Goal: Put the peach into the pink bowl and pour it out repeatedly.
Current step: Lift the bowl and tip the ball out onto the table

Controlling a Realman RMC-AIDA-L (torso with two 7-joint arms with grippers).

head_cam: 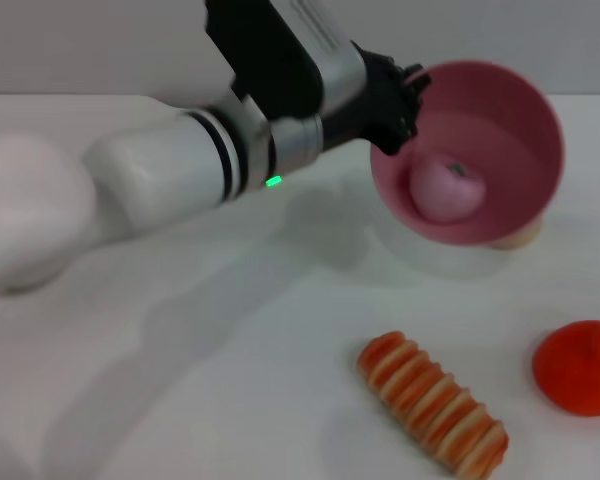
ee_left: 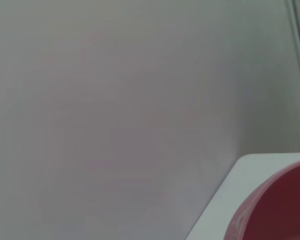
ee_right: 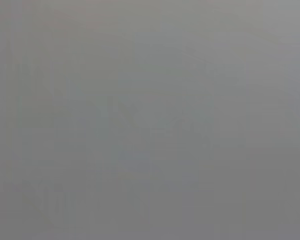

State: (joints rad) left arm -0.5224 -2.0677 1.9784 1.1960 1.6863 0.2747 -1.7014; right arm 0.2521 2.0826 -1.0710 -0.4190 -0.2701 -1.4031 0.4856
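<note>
Peach (head_cam: 446, 188) inside tilted pink bowl (head_cam: 500, 120), unlabelled

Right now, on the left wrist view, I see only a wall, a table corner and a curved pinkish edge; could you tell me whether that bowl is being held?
Observer: Yes. The left gripper has its fingers clamped on the rim of the round, deep, dusty pink plastic bowl, which is tilted with its opening toward the head camera.
Operator: Thank you. Is the peach inside?
Observer: Yes, the small pale pink toy peach rests against the bowl's lower inner wall.
Operator: What else is on the table?
Observer: A striped orange-and-cream toy roll and a bright orange-red fruit lie on the white table, nearer the robot than the bowl.
</note>
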